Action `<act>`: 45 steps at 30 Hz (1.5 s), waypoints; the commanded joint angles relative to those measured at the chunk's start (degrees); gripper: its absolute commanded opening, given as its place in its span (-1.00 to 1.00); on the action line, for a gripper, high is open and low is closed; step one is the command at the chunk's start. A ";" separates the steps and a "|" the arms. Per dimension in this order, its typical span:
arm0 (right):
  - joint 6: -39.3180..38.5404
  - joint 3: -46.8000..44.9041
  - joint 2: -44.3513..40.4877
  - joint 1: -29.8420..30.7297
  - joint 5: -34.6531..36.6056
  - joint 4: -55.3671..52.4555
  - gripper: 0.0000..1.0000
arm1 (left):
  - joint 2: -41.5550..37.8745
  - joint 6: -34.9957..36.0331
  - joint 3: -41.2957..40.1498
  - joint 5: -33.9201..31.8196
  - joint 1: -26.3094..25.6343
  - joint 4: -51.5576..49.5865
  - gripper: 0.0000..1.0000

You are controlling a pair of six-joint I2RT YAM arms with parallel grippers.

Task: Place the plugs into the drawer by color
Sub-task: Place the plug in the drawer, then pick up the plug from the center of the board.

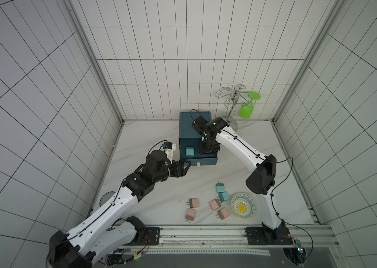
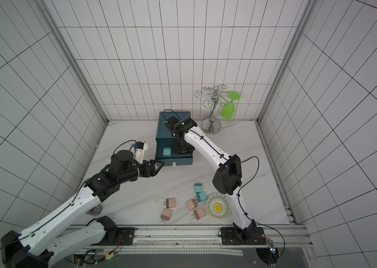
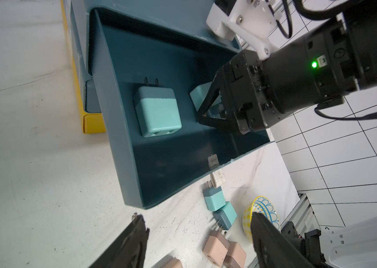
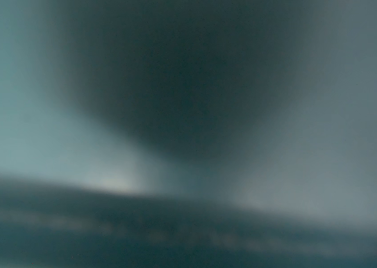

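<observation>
- A teal plug (image 3: 157,113) lies flat on the floor of the open dark drawer (image 3: 115,143), its prongs pointing toward the cabinet (image 1: 186,125).
- A second teal plug (image 3: 198,94) is in the same drawer, at the first one's 3 o'clock as a top view shows the drawer. The right gripper (image 3: 206,105) reaches down into the drawer, its fingers closed on this plug.
- The right wrist view is a dark teal blur and tells nothing.
- The left gripper (image 1: 185,165) hangs at the drawer's 7 o'clock corner, just beside its front, with its jaws spread wide and nothing between them.
- On the table (image 1: 159,199), at the drawer's 5 o'clock, two teal plugs (image 1: 220,188) lie touching.
- Four pinkish-beige plugs (image 1: 194,203) are scattered at 7 o'clock of that pair.
- A patterned dish (image 1: 243,206) sits at the pair's 4 o'clock.
- At the cabinet's 1 o'clock stands a wire rack (image 1: 234,102), with a green glass (image 1: 246,111) hanging upside down from it.
</observation>
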 commanded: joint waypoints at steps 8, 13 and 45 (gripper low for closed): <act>0.40 2.42 -0.97 -0.24 0.58 -1.83 -0.02 | 0.02 -0.15 -0.51 0.41 0.24 1.86 0.46; -0.13 2.41 -3.15 -0.22 1.18 -1.29 0.12 | 0.01 -0.21 -0.46 0.34 0.30 1.78 0.50; 1.63 -73.27 -50.49 -0.33 -7.45 36.13 0.28 | -11.00 0.58 -3.85 3.93 -0.21 2.16 0.59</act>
